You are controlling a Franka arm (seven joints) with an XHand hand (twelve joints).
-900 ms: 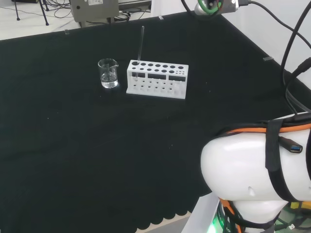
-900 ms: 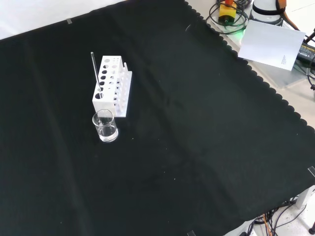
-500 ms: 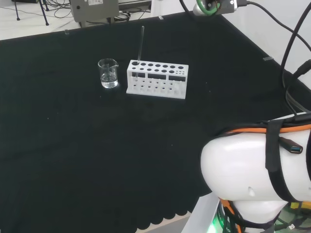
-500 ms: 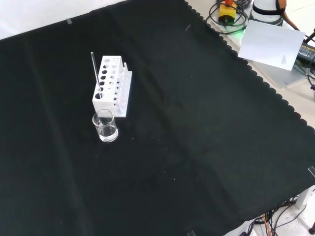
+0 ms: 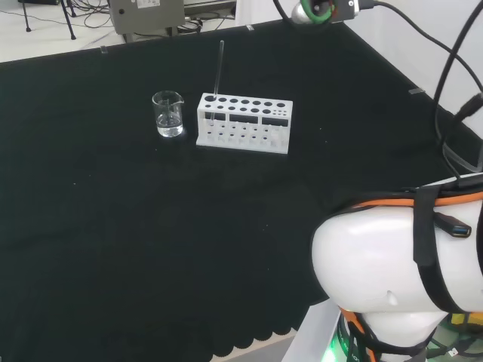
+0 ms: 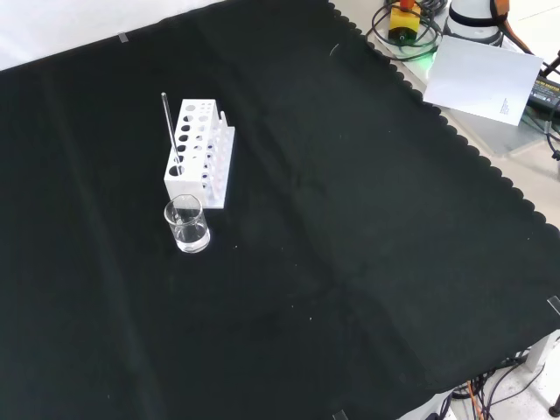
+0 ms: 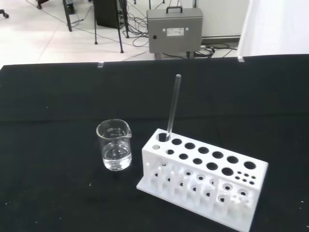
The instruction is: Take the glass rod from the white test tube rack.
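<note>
The glass rod [image 7: 172, 108] leans in the white rack [image 7: 203, 181], with 1 beaker [image 7: 115, 151] at its 9 o'clock, so approach from above and pull along its lean; finger state I cannot tell.

The surface [image 6: 350, 262] is draped in black cloth [image 5: 113, 249] with a scalloped hem along the edge nearest the arm's base. Two things stand directly on it. A white test tube rack [image 5: 244, 123] sits toward the far side in the head view, its long face turned toward the arm, and a glass rod [image 5: 218, 72] rises nearly upright from a hole at its left end. Just beside that end, apart from it, stands a small clear beaker [image 5: 167, 114] with a little clear liquid in the bottom. In the front view the beaker [image 6: 187, 224] is nearer than the rack [image 6: 200, 152].
</note>
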